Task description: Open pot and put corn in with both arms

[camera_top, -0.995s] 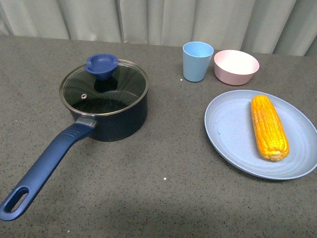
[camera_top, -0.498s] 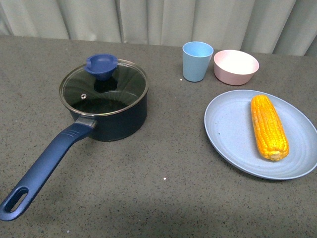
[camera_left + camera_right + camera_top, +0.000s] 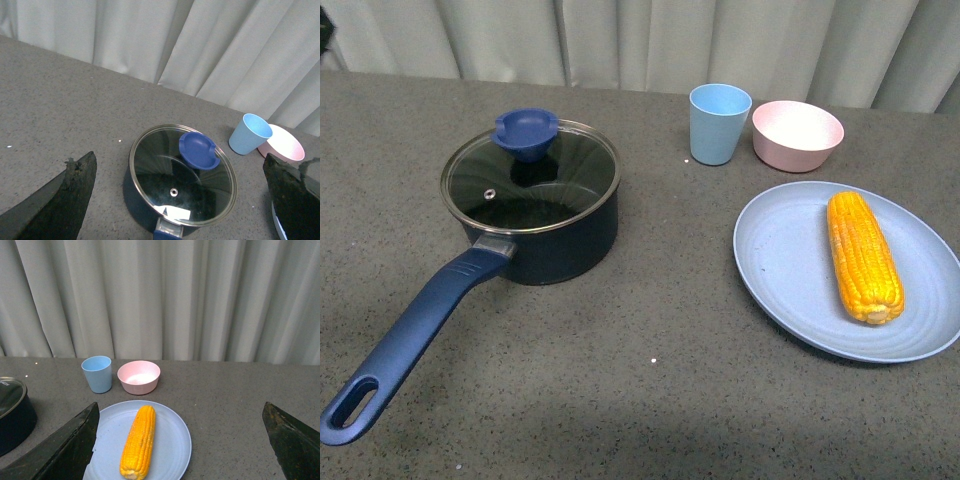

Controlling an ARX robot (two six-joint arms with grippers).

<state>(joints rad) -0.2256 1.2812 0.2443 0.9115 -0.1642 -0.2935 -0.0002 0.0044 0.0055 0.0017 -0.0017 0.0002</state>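
One pot [image 3: 552, 245], one corn [image 3: 863, 256]

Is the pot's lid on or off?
On. The glass lid sits flat on the pot rim, with its blue knob on top.

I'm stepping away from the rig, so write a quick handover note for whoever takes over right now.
Left tool: open, empty, aimed at the pot.
Right tool: open, empty, aimed at the corn.
The pot sits on the table with its glass lid on, handle toward the robot.
The corn lies on the plate, right of the pot.
Done: nothing yet.
Left: lift the lid off, pick up the corn, put it in the pot.
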